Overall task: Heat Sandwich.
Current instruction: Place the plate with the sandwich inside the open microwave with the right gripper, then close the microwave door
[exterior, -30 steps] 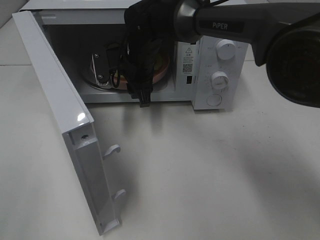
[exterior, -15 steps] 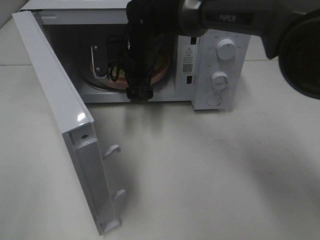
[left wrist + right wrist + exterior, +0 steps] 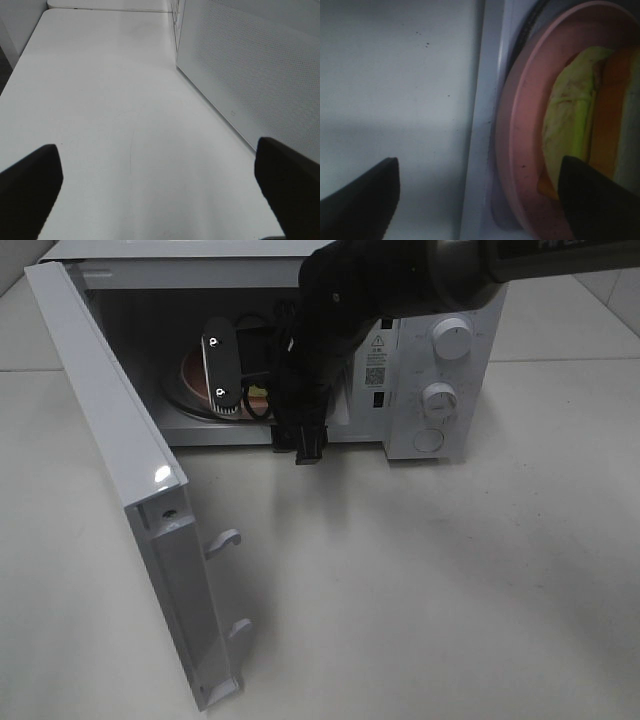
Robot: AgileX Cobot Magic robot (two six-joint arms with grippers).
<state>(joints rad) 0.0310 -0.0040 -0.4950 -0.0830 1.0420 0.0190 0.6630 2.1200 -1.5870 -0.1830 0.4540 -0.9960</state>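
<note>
The sandwich (image 3: 570,120), with yellow-green filling, lies on the round pink plate (image 3: 520,125) inside the open white microwave (image 3: 450,390). In the high view only a sliver of the sandwich (image 3: 257,396) and the plate's rim (image 3: 190,368) show behind the arm. My right gripper (image 3: 262,412) is open and empty, straddling the microwave's front sill (image 3: 485,100). One finger is over the plate and the other over the table. In the right wrist view the right gripper (image 3: 479,170) holds nothing. My left gripper (image 3: 160,160) is open and empty above the bare table.
The microwave door (image 3: 100,410) stands swung out to the left, with two latch hooks (image 3: 228,540) on its edge. Two knobs (image 3: 452,338) sit on the right-hand panel. A white perforated panel (image 3: 250,65) runs beside the left gripper. The table (image 3: 450,580) is white.
My right gripper has drawn back towards the microwave's front and shifted right, and the arm has risen. The plate and sandwich stay inside.
</note>
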